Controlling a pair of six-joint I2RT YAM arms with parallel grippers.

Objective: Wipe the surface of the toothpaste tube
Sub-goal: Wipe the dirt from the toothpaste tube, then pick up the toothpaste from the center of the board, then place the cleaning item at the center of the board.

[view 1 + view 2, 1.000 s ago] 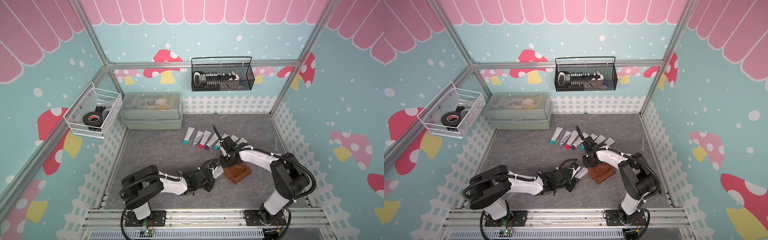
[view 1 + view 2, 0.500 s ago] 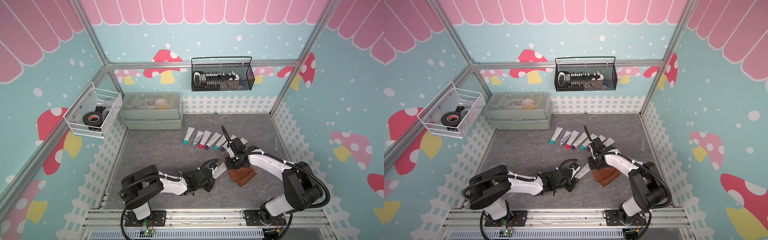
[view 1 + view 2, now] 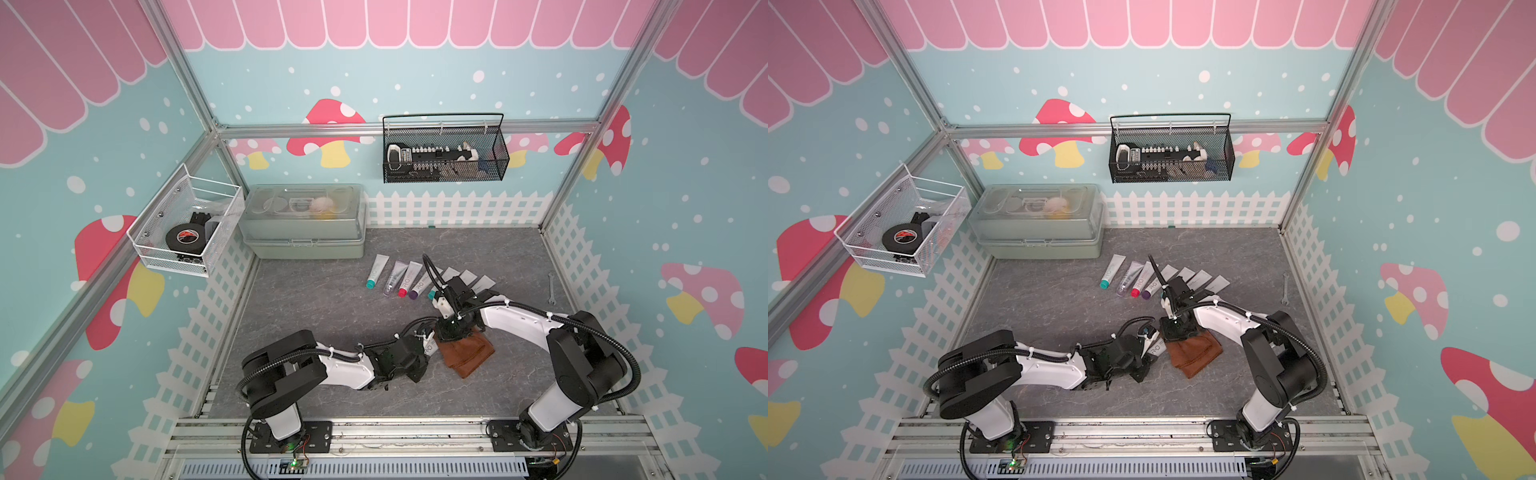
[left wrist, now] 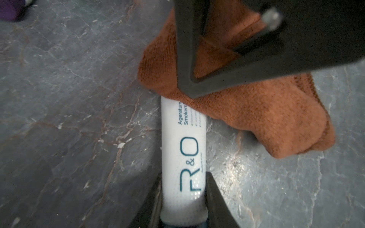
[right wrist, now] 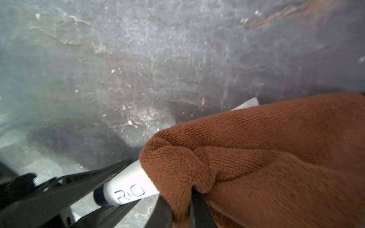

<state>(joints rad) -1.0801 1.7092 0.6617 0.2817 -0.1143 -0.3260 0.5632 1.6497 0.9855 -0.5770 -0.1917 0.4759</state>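
A white toothpaste tube (image 4: 182,150) with teal "R&O" lettering lies low over the grey floor near the front middle, in both top views (image 3: 430,348) (image 3: 1155,348). My left gripper (image 4: 182,177) is shut on its cap end. My right gripper (image 5: 181,209) is shut on a bunched brown cloth (image 5: 276,158). That cloth (image 4: 246,110) covers the tube's far part, and its flat crimped end peeks out beyond it. In the top views the right gripper (image 3: 451,332) points down onto the cloth (image 3: 465,353), right beside the left gripper (image 3: 419,353).
A row of several other tubes (image 3: 399,276) lies behind the grippers. A grey-green lidded box (image 3: 305,224) stands at the back left. A small wrench (image 3: 550,286) lies by the right fence. Wire baskets (image 3: 187,232) (image 3: 444,153) hang on the walls.
My right gripper slid the cloth along the tube away from the left gripper, then back toward it. The left arm and the tube stayed still.
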